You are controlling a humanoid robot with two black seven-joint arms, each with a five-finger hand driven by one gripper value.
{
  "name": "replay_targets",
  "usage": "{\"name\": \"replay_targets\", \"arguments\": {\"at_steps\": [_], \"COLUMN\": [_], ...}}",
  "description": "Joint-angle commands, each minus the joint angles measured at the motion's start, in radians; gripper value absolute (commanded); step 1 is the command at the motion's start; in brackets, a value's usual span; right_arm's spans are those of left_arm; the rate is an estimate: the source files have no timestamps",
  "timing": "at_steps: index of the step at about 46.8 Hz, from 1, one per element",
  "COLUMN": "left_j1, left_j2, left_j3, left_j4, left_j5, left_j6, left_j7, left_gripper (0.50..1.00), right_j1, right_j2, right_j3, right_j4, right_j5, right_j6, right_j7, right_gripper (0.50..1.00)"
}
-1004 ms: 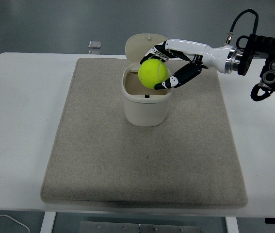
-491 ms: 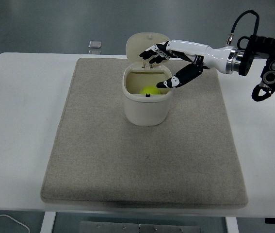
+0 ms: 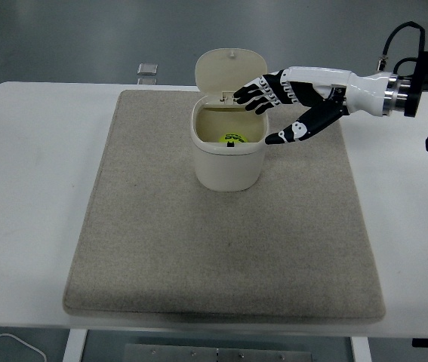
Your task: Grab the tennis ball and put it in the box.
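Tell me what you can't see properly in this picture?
- Ball: only a yellow sliver shows in the head view; the box wall hides the rest.
- Box bottom: hidden by its own walls.
- Right hand: the arm behind it is cut off by the right edge.
- Left arm: out of the picture.
- Small grey thing at the table's far edge: too small to tell what it is.
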Motion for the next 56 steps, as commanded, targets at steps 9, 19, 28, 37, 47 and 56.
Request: {"name": "replay_targets", "arguments": {"at_steps": [9,19,28,37,47,56], "left_j1": [0.0,0.0,0.0,0.0,0.0,0.0], "left_j2": [0.0,0.0,0.0,0.0,0.0,0.0], "left_j3": [0.0,0.0,0.0,0.0,0.0,0.0], "left_j4": [0.0,0.0,0.0,0.0,0.0,0.0], "left_j5": [0.0,0.0,0.0,0.0,0.0,0.0], "left_j6": [-0.001,-0.001,-0.001,-0.001,-0.001,-0.001], "left_j7": [0.0,0.0,0.0,0.0,0.0,0.0], "left_gripper": [0.992,0.992,0.992,0.992,0.992,0.992], "right_j1": [-0.059,-0.111,-0.142,-0.157,-0.172,-0.181], "right_j2": [-0.043,-0.03,-0.009,0.037,0.088,0.109], "right_j3": [-0.006,-0.006,0.006,0.009,0.014,0.045], "right_j4": [-0.073,-0.181,-0.218,-0.219,-0.23,-0.241], "right_j5": [0.205,0.379,0.501,0.54,0.713,0.759], "right_j6": [0.015,0.002,-0.145,-0.303,-0.464,-0.532], "right_j7": [0.0,0.0,0.0,-0.002,-0.138,-0.14], "right_gripper": [0.868,0.868,0.868,0.868,0.868,0.932]}}
